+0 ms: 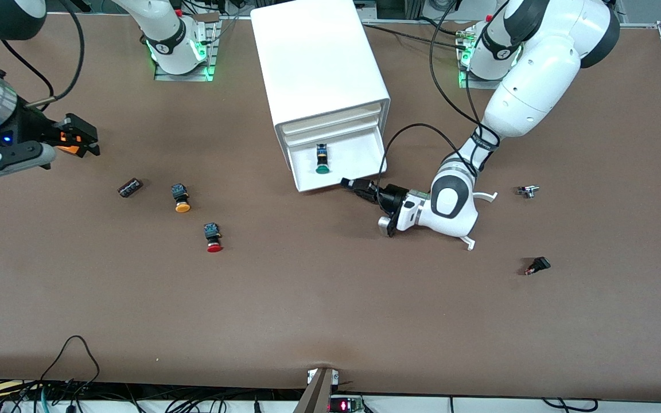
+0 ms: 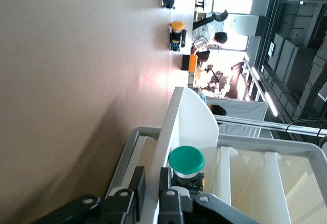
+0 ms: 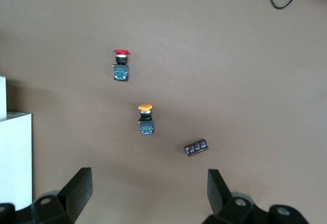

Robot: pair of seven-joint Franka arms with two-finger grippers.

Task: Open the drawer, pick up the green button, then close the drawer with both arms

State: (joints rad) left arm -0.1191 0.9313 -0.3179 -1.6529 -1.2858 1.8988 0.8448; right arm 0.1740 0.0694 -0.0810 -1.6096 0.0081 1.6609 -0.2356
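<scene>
The white cabinet (image 1: pixel 319 57) stands at the middle of the table's robot side. Its bottom drawer (image 1: pixel 359 152) is pulled out. The green-capped button (image 1: pixel 322 160) lies in the drawer, cap toward the front wall. My left gripper (image 1: pixel 346 183) is low at the middle of the drawer's front wall at the left arm's end. In the left wrist view its fingers (image 2: pixel 137 185) straddle the drawer's front wall (image 2: pixel 176 132) and pinch it, with the green button (image 2: pixel 186 160) just inside. My right gripper (image 1: pixel 81 137) hangs open and empty over the table at the right arm's end, and it also shows in the right wrist view (image 3: pixel 148 183).
An orange-capped button (image 1: pixel 181 198), a red-capped button (image 1: pixel 213 237) and a small dark part (image 1: pixel 129 187) lie on the table toward the right arm's end. Two small parts (image 1: pixel 528 191) (image 1: pixel 537 265) lie toward the left arm's end. A black cable loops near the left wrist.
</scene>
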